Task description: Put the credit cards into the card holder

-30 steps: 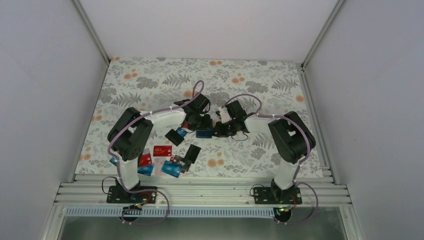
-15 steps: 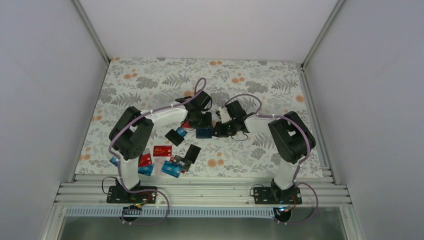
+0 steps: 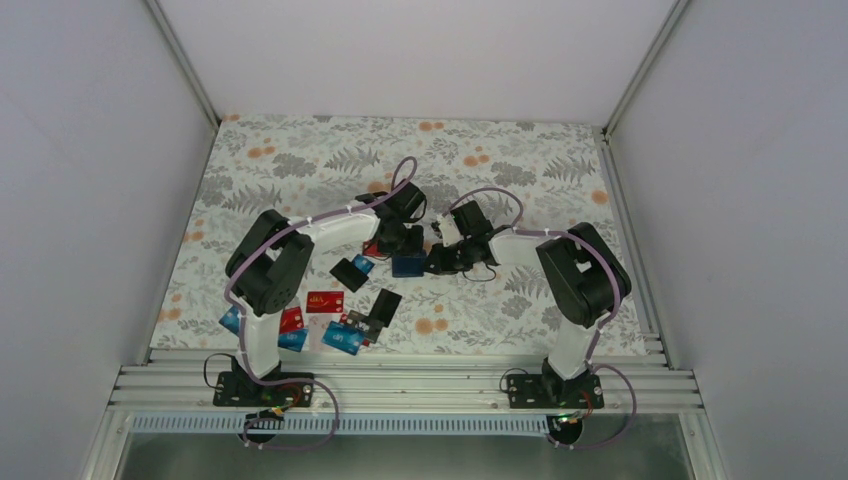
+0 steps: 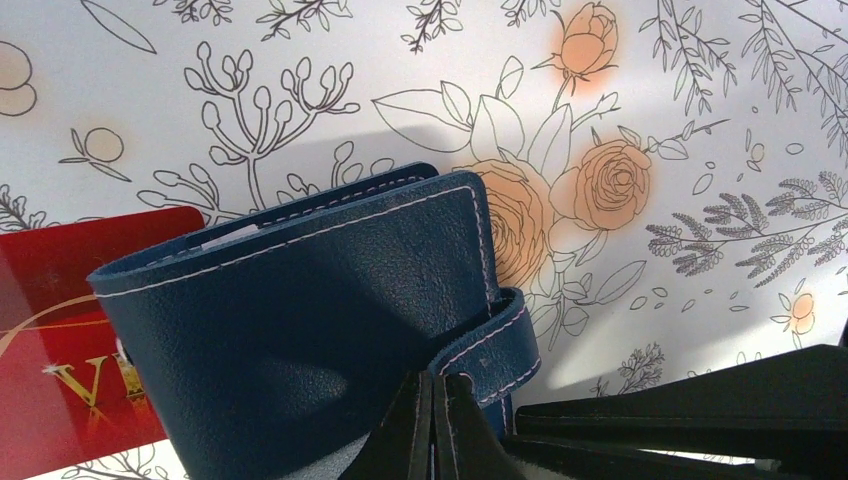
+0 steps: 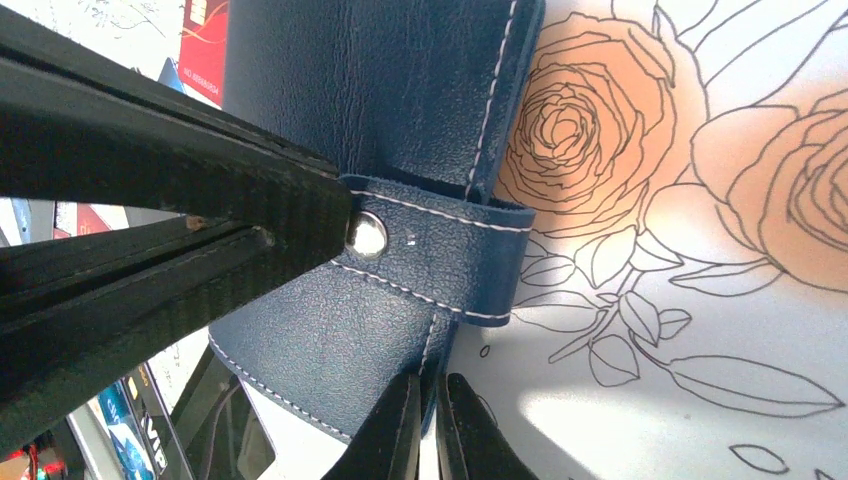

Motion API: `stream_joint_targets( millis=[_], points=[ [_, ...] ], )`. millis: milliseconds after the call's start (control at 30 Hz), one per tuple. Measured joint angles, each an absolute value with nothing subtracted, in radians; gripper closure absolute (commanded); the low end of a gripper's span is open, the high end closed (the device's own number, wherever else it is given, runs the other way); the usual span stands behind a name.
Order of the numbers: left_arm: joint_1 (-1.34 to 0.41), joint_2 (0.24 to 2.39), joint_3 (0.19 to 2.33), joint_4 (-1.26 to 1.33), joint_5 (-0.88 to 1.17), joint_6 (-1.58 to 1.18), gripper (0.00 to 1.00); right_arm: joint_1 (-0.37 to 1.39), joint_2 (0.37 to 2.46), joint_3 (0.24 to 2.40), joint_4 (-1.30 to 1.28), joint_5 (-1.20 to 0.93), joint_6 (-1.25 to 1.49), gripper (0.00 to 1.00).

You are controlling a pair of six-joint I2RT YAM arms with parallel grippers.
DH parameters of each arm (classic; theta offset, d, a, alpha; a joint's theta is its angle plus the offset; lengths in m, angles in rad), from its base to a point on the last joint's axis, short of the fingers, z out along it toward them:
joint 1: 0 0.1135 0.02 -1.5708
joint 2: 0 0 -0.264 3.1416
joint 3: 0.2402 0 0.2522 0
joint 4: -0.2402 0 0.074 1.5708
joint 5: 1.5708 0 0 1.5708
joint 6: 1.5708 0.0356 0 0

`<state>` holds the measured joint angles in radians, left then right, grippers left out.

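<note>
The navy card holder (image 3: 407, 265) lies mid-table, closed, with its snap tab (image 5: 430, 265) wrapped round one edge. My right gripper (image 5: 428, 395) is shut on the holder's (image 5: 340, 100) right edge, which runs between the fingers. The tips of my left gripper (image 4: 437, 385), jaws together, press against the end of the snap tab (image 4: 490, 345) beside the holder (image 4: 300, 310). A red card with gold marks (image 4: 60, 340) lies partly under the holder. Other credit cards lie near the left arm: red (image 3: 324, 301), light blue (image 3: 342, 338) and black (image 3: 385, 303).
More cards sit close to the left arm's base: a black one (image 3: 349, 273), a blue one (image 3: 291, 340) and a red one (image 3: 290, 319). The flowered tablecloth (image 3: 300, 160) covers the table. White walls stand on three sides and a metal rail (image 3: 400, 385) runs along the near edge.
The left arm has swung slightly right and its gripper has stayed shut. The right arm and the holder have stayed in place.
</note>
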<state>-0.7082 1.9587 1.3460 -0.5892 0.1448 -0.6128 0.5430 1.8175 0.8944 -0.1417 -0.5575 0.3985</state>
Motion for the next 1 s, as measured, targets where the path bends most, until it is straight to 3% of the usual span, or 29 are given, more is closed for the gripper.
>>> stream_joint_targets(
  millis=[1000],
  points=[
    [-0.703, 1.939, 1.319, -0.593, 0.13, -0.613, 0.98, 0.543, 1.833, 0.905, -0.145, -0.573, 0.395, 0.92]
  ],
)
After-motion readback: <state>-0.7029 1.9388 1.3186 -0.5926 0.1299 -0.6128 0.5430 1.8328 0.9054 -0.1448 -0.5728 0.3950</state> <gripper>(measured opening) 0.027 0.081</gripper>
